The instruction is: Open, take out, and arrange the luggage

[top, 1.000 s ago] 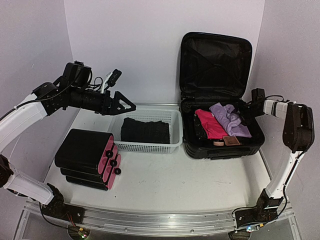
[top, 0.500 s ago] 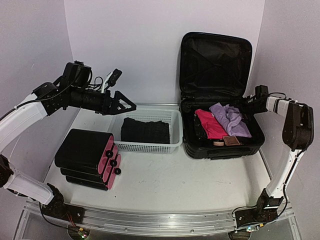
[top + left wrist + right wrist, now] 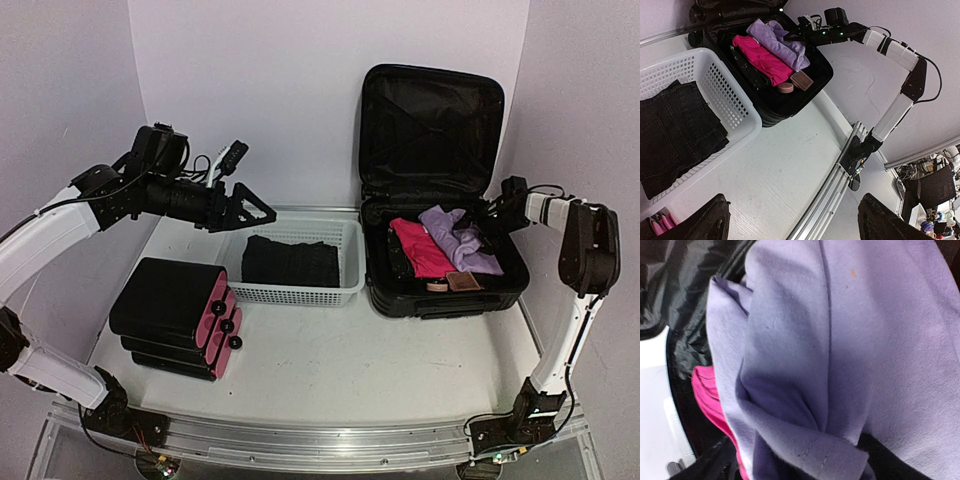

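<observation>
Top external view: the luggage (image 3: 445,298) lies open at the right rear of the counter (image 3: 330,370). Its lid stands upright against the back wall and its lower shell lies flat, packed with a purple garment (image 3: 458,238), a pink garment (image 3: 420,248) and two small brown items at the front. The ribbed shell looks stiff and bulky, and probably heavy for these arms, so it is better left where it is. A rim or a handle would be the place to take hold if it had to be moved. The contents are another matter: soft, light cloth that will sag and trail, best pinched at a bunched fold so that several layers come up together. The right wrist view is filled with purple cloth, and a thick folded hem (image 3: 815,450) near the bottom edge offers such a spot.

The right arm (image 3: 590,250) rises from its base at the near right with the elbow high and the forearm turned inward across the shell's right rim. That puts the right jaws down at the purple garment, but they are still spread, not yet pinched on the cloth.

The left arm (image 3: 60,225) is raised with its forearm nearly level and pointing right. The left jaws hang released and empty above the rear left corner of the white basket (image 3: 290,292) — well apart from the luggage.
</observation>
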Controlling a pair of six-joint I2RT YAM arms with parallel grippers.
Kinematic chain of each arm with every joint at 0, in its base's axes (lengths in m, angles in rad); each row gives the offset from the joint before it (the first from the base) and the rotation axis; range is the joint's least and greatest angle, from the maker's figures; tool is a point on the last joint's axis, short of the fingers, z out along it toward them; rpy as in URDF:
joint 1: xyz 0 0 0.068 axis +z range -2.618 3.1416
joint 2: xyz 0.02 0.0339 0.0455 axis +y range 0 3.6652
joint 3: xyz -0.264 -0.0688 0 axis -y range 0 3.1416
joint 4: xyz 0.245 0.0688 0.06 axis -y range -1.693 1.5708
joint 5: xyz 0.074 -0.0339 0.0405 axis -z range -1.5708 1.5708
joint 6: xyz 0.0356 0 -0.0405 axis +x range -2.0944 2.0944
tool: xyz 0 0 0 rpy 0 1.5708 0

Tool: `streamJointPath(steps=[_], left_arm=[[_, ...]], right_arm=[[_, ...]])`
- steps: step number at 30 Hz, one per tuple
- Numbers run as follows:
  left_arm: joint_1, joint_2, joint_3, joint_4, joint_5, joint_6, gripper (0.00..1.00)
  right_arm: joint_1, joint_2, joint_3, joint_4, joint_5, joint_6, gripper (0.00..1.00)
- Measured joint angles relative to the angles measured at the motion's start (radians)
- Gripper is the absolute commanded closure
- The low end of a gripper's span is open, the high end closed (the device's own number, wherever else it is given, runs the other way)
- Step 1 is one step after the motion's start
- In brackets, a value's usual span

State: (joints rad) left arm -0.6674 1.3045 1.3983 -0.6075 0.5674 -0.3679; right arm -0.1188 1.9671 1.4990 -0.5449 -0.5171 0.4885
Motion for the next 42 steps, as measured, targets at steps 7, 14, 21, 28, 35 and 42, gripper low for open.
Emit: streamJointPath(steps=[7,14,21,28,35,42], left_arm=[[0.0,0.0,0.0,0.0,0.006,0.0,0.11],[0.0,0.0,0.0,0.008,0.005,-0.001,0.12],[0.0,0.0,0.0,0.01,0.005,-0.001,0.12],[0.0,-0.003,-0.017,0.029,-0.007,-0.002,0.12],[0.0,-0.004,-0.054,0.037,-0.069,-0.027,0.13],[0.0,0.009,-0.063,0.049,-0.1,-0.128,0.13]], right_arm=[[0.011,0.0,0.008,-0.024,0.056,0.002,0.43],[0.013,0.0,0.007,-0.003,0.117,0.04,0.68],[0.023,-0.043,-0.047,0.095,0.113,0.132,1.0],[0.059,-0.142,-0.093,0.213,0.091,0.179,1.0],[0.143,-0.174,-0.096,0.252,0.073,0.174,1.0],[0.22,-0.173,-0.058,0.154,0.062,0.054,1.0]])
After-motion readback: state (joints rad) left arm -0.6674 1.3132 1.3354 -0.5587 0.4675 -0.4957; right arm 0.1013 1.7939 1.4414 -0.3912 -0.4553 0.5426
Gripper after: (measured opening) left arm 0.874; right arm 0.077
